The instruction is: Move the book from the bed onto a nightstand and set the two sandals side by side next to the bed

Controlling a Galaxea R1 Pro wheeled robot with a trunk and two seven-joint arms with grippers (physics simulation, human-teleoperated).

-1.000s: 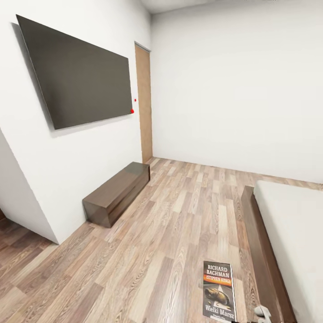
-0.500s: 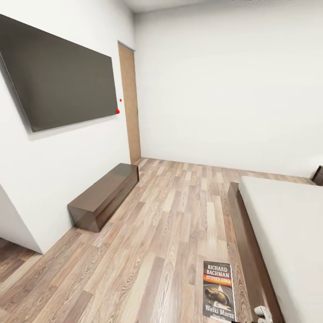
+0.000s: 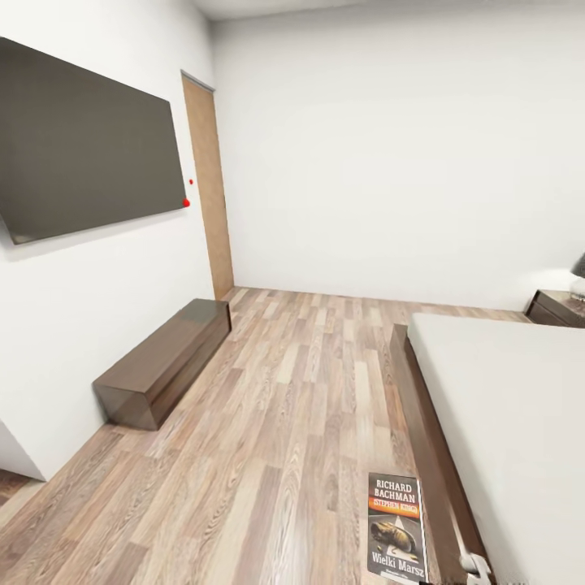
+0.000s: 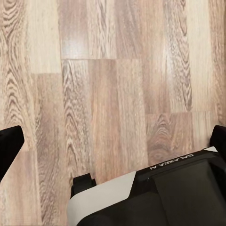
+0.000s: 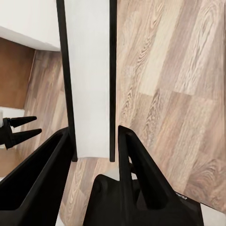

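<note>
book [image 3: 396, 526] upright | right fingers [image 5: 56, 160] clamp its lower edge

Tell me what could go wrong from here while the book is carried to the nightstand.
1. The right gripper pinches the book at one end only. Most of it sticks out past the fingers, so it might slip or swing in transit.
2. The nightstand lies beyond the far corner of the bed, and the base could clip the bed going round.
3. What looks like a lamp stands on that nightstand, and placing the book could bump it.
</note>
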